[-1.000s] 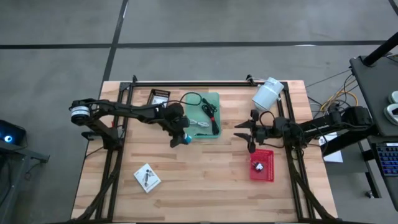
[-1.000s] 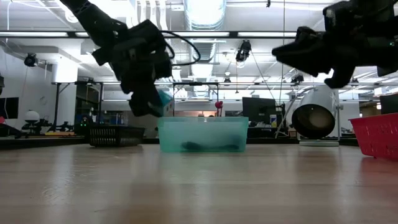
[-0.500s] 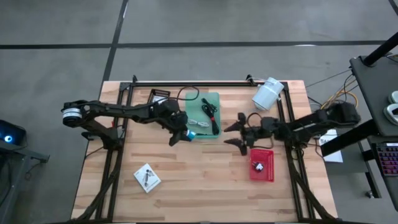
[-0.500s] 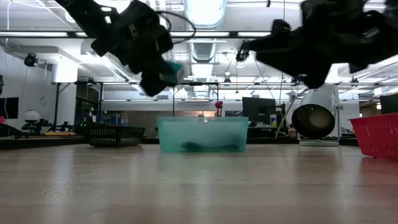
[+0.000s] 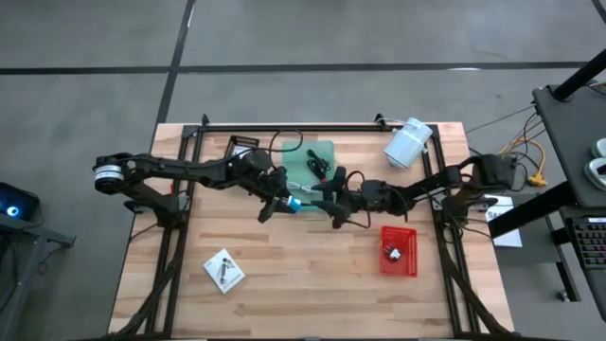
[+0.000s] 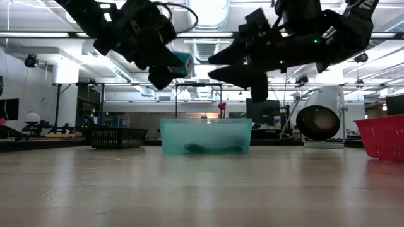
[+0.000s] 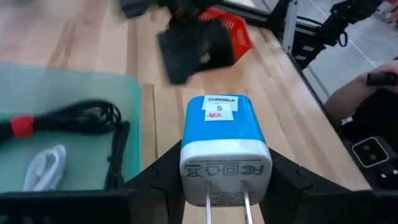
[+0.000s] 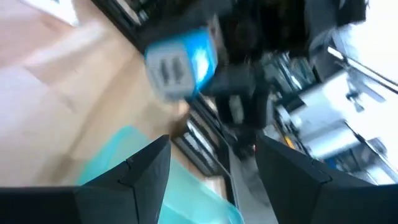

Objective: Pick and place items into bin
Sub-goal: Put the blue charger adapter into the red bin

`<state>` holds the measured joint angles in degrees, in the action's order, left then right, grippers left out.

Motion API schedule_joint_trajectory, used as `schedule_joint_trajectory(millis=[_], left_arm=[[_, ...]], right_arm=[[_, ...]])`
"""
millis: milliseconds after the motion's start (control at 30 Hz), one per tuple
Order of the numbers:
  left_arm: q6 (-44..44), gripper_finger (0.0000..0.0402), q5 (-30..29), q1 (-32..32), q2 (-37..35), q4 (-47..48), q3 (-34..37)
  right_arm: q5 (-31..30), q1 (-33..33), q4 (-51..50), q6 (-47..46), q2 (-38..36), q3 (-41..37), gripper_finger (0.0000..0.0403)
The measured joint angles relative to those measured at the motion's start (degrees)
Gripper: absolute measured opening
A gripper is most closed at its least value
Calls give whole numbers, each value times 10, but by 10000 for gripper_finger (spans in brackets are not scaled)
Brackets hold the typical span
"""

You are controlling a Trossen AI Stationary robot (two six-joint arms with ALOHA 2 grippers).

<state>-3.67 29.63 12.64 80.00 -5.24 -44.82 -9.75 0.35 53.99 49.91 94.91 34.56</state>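
Observation:
A blue-and-white charger block (image 7: 227,140) with two metal prongs hangs in the air at the near edge of the teal bin (image 5: 324,153), and my left gripper (image 5: 284,202) is shut on it. The bin holds a black coiled cable (image 7: 81,118) with a red tie and a white cable (image 7: 43,168). My right gripper (image 5: 329,204) is open. It sits just right of the charger, level with it, fingers pointing at its blue end and a small gap between. A white packet (image 5: 224,270) lies flat on the near left of the table. My left gripper pinches the charger between its two fingers, on the two sides of the white prong end (image 7: 189,168). The fingers come from the table's left, slanting a little downward, and lie along the block. The charger is lifted clear, with its blue end pointing away toward my right gripper.
A red basket (image 5: 398,251) stands at the near right with a small dark thing in it. A large white cylinder (image 5: 407,142) lies at the far right. Another packet (image 5: 241,147) lies left of the bin. Bare wood spreads across the table's near middle.
My right gripper has swept toward the table's left, from above the red basket to just short of the charger. My left gripper has risen and tipped up with the charger, which now hangs higher above the bin's near edge.

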Motion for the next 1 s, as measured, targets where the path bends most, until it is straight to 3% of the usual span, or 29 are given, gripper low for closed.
schedule_joint_trajectory(millis=[133,367,1000], left_arm=[[16,129,0,4,-12,-1,0],[11,129,-41,5,-14,-3,0],[-4,129,-57,4,-1,-52,0]], right_arm=[[-56,8,-3,9,10,12,219],[-55,17,14,-5,8,17,219],[-53,51,31,78,8,17,219]])
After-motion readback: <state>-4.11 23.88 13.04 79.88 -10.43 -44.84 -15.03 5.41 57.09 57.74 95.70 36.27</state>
